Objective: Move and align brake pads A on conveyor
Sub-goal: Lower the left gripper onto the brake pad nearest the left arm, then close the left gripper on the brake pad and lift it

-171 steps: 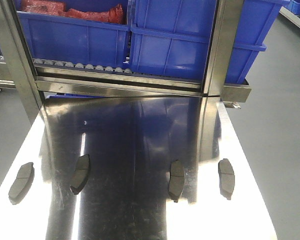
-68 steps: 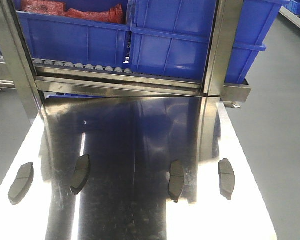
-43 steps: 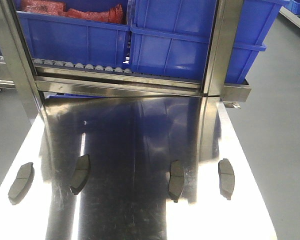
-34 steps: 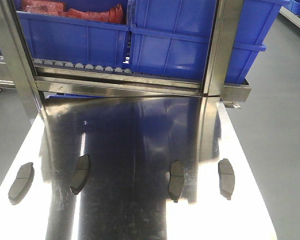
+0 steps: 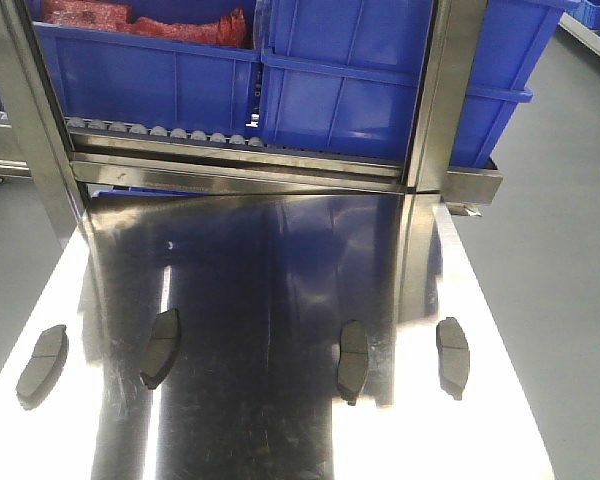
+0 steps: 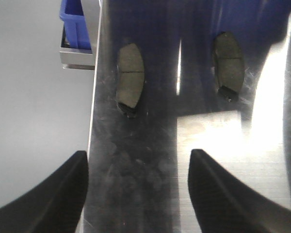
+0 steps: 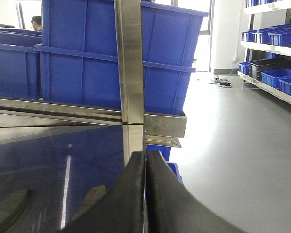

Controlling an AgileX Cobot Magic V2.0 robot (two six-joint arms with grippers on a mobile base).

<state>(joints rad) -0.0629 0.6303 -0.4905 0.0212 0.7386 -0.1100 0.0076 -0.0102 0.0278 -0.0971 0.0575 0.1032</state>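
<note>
Four brake pads A (image 5: 161, 347) lie flat in a loose row across the near part of the shiny steel conveyor (image 5: 280, 270) — two toward its left edge, two toward its right, each apart from the next. Behind them stands a roller rack (image 5: 160, 131) carrying blue bins (image 5: 360, 90). The left jaws hang spread wide over the conveyor's edge, short of two of the pads and holding nothing; the right jaws are pressed together, empty — facing the rack.

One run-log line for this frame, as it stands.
brake pads: four, apart, on steel conveyor | left claw: open, empty, facing two pads | right claw: shut, empty | conveyor: in view
</note>
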